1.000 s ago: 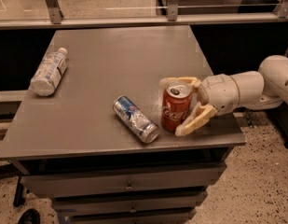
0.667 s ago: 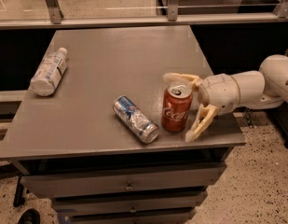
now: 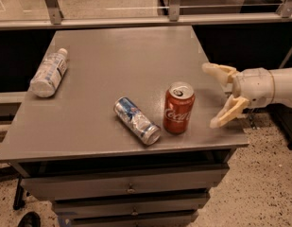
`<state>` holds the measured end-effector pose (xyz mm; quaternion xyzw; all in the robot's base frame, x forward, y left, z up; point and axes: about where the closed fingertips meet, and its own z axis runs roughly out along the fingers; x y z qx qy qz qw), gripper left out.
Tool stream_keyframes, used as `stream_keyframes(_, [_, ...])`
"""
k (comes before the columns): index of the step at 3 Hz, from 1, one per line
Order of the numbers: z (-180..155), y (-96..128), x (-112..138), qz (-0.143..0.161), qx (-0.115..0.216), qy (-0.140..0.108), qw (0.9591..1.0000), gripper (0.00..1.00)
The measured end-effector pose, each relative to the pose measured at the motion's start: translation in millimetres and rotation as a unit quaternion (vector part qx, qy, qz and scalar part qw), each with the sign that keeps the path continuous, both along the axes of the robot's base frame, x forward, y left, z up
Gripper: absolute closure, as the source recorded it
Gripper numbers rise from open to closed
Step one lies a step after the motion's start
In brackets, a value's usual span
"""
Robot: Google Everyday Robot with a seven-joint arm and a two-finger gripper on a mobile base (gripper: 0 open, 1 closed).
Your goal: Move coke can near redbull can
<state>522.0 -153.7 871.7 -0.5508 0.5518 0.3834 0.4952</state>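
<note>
- My gripper (image 3: 210,96) has backed right, off the coke can (image 3: 178,109), fingers spread wide, empty.
- Coke can stands upright just beside the lying redbull can (image 3: 136,120).
- Grey drawer table (image 3: 126,56); plastic bottle (image 3: 48,73) at left; speckled floor (image 3: 259,188).

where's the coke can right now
In the camera view, the coke can stands upright at the front right of the table, just right of the lying redbull can; the open gripper hangs apart to its right.
</note>
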Motion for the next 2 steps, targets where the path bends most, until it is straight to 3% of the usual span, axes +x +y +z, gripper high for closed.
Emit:
stream_keyframes(1, [18.1, -56.4, 36.4, -0.074, -0.033, -0.043, 0.9958, 0.0])
stream_keyframes(2, [30.5, -63.7, 41.3, -0.083, -0.032, -0.056, 0.9944, 0.0])
